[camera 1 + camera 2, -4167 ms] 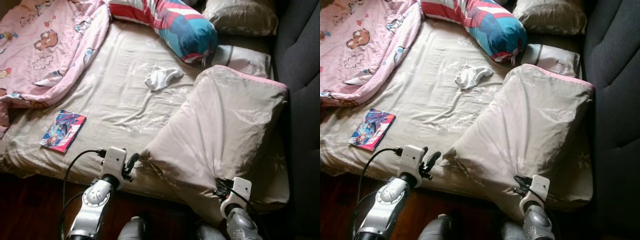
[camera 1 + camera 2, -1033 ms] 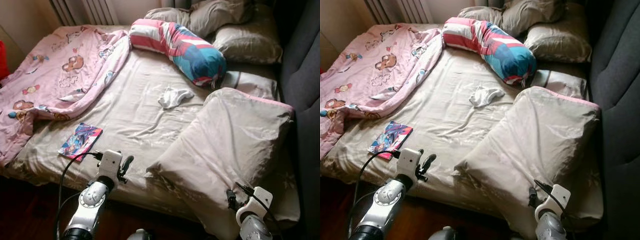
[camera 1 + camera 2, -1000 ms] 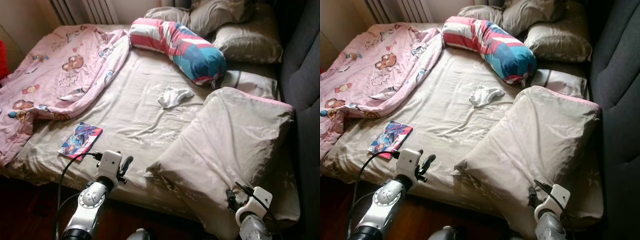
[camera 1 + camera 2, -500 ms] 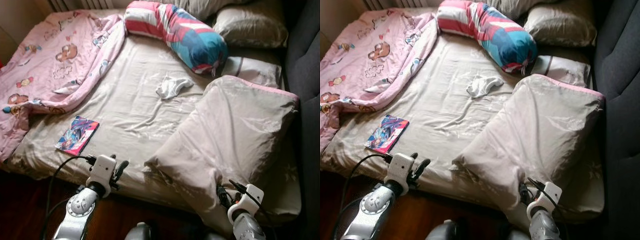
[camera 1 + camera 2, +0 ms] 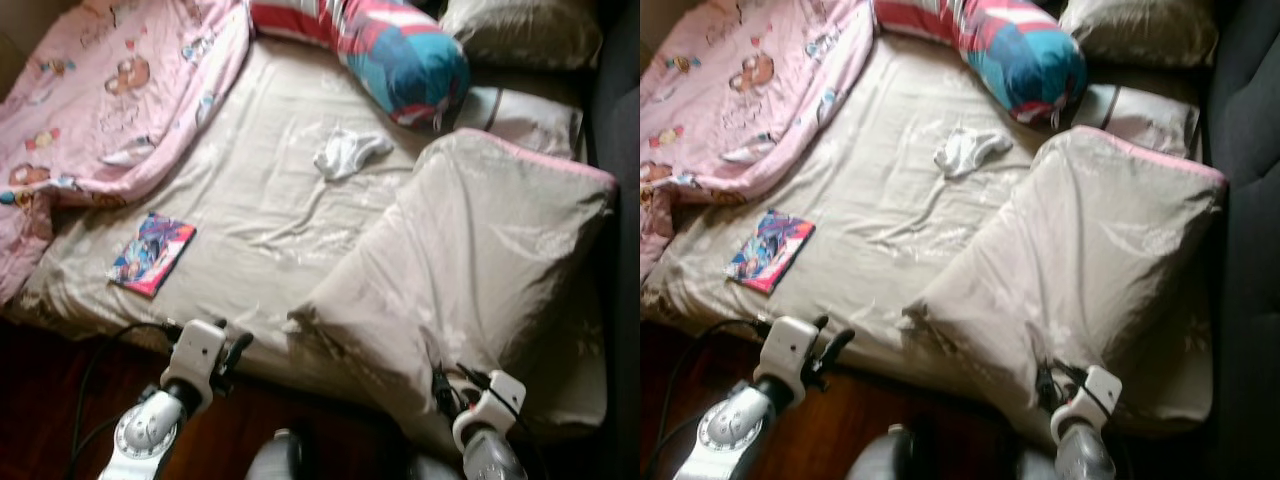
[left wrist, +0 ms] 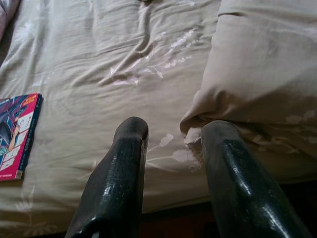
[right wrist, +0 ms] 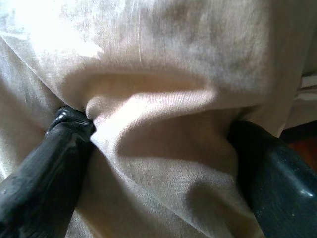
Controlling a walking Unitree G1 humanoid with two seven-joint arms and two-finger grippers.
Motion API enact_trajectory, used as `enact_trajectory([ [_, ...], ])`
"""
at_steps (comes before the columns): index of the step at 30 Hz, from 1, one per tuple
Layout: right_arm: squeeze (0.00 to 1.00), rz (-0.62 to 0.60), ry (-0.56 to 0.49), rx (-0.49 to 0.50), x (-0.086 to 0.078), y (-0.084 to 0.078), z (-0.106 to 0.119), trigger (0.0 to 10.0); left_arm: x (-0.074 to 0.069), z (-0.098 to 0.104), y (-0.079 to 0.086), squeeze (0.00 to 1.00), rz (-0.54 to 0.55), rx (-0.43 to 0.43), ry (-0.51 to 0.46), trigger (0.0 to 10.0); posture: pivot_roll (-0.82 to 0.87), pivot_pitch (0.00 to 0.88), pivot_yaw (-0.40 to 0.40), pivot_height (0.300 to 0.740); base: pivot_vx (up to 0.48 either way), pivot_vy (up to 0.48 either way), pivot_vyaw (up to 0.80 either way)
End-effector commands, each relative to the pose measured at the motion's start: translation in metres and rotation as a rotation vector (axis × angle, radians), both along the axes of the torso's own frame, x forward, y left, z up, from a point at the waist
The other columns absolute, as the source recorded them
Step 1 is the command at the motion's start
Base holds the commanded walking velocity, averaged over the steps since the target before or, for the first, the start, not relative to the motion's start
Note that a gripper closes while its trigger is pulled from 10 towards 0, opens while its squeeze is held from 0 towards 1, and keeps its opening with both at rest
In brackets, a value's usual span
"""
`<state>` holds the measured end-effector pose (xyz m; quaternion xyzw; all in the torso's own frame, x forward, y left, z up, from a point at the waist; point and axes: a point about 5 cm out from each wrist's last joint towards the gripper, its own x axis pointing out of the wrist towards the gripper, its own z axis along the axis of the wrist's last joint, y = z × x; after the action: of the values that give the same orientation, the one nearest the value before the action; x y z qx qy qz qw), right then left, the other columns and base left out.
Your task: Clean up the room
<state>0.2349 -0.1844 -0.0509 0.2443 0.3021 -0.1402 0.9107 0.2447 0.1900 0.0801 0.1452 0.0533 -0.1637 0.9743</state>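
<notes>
At the side of the bed (image 5: 260, 215), the right gripper (image 7: 158, 148) pinches a fold of the large beige pillow's (image 5: 470, 270) near edge, its long axis running away toward the headboard. The left gripper (image 6: 168, 148) hangs with fingers apart just off the pillow's near corner, with the comic book (image 5: 152, 253) to its left. The cloth is bunched between the right gripper's fingers.
</notes>
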Motion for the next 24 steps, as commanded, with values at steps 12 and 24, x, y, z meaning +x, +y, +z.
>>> enact_trajectory([
  [12, 0.0, 0.088, 0.171, 0.079, -0.0458, 0.0351, -0.0313, 0.0, -0.009, -0.0036, 0.0058, 0.0, 0.013, 0.02, 0.071, 10.0, 0.16, 0.418, 0.195, 0.705, 0.0, 0.0, 0.0],
  [24, 0.0, 0.115, 0.151, 0.031, -0.0412, 0.032, -0.0283, 0.0, -0.005, -0.0026, 0.008, 0.0, 0.027, 0.019, 0.08, 10.0, 0.15, 0.405, 0.195, 0.705, 0.0, 0.0, 0.0],
])
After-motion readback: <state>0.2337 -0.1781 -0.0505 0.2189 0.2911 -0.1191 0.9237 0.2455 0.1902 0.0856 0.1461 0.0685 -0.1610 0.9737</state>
